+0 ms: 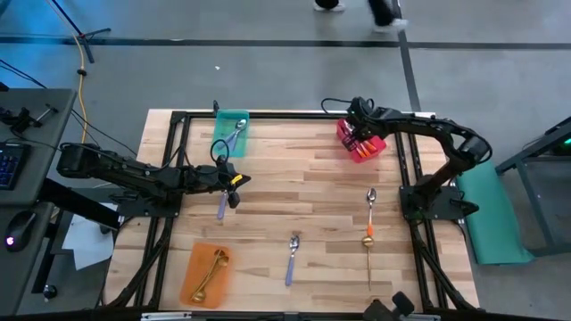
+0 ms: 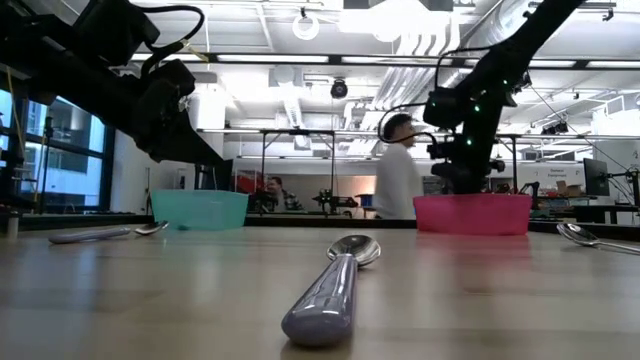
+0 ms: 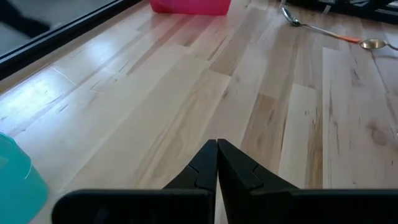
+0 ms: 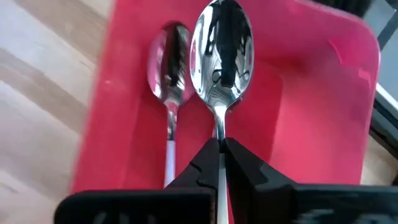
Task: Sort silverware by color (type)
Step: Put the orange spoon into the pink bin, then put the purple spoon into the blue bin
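Overhead first: right pincer (image 1: 357, 135) hangs over the pink bin (image 1: 368, 152) at the table's (image 1: 303, 178) far right, while the left pincer (image 1: 234, 182) sits above bare wood just below the teal bin (image 1: 234, 121), which already holds a spoon. Beside the left pincer lies a lavender-handled spoon (image 1: 221, 207), its long axis running roughly fore-and-aft, handle toward the near edge; the left arm is plainly the nearer one to it. A second lavender-handled spoon (image 1: 293, 254) lies near the front centre, an orange-handled spoon (image 1: 370, 214) lies on the right with a gold spoon (image 1: 368, 263) just below it, and gold spoons rest in the orange bin (image 1: 192, 259).

Table-level view: the front-centre lavender spoon (image 2: 330, 290) points its bowl away, the spoon near the left arm (image 2: 105, 233) lies flat at far left, and the right arm stands above the pink bin (image 2: 472, 213). People show in the room behind.

Left wrist view: the left pincer (image 3: 217, 149) is clenched on nothing, tips pressed together over wood; the pink bin (image 3: 189, 6) and orange-handled spoon (image 3: 323, 28) lie far ahead. The lavender spoon beside it does not show here.

Right wrist view: the right pincer (image 4: 219, 149) is clenched on the handle of a spoon (image 4: 222, 53), bowl pointing ahead over the pink bin (image 4: 311, 93), parallel to another spoon (image 4: 169, 68) lying inside. Only this view reveals the grip; its handle colour is hidden.
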`<state>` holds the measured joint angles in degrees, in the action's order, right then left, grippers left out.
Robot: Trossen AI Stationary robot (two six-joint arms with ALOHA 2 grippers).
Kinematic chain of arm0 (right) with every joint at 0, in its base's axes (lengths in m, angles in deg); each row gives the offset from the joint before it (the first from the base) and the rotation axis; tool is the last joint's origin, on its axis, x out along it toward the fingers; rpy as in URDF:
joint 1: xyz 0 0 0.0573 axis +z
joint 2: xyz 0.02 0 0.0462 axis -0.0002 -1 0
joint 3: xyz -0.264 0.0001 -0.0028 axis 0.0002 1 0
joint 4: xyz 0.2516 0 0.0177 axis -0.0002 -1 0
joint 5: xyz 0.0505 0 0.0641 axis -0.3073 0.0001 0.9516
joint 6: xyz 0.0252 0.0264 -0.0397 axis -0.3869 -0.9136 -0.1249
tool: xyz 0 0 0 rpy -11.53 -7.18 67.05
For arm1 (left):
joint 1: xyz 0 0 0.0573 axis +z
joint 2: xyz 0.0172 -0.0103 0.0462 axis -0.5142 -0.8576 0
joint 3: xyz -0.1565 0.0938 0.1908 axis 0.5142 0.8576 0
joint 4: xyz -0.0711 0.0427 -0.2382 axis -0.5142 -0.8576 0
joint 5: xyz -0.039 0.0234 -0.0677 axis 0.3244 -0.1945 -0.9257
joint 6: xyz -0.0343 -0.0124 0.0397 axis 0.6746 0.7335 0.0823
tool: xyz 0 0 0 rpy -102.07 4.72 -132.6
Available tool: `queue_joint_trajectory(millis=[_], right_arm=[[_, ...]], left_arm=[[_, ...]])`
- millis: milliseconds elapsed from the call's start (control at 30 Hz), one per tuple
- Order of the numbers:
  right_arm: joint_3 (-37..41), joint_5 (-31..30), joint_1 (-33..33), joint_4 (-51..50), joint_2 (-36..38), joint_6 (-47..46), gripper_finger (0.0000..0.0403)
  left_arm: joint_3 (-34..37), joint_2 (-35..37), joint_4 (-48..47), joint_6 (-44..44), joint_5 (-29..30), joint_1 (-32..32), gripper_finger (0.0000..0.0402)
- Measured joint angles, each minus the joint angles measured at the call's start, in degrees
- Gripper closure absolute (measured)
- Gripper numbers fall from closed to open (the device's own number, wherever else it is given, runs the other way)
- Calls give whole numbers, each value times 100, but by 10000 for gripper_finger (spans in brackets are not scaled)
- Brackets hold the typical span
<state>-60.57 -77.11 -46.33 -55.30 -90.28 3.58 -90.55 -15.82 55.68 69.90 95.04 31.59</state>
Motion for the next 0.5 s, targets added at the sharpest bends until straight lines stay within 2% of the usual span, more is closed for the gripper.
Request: queue_joint_trajectory(millis=[267, 500], right_arm=[[84, 85, -139, 227, 4, 313, 398], [-153, 68, 43, 243, 7, 441, 353]], left_arm=[[0, 0, 0, 113, -2, 9, 398], [-149, 1, -71, 266, -298, 2, 398]])
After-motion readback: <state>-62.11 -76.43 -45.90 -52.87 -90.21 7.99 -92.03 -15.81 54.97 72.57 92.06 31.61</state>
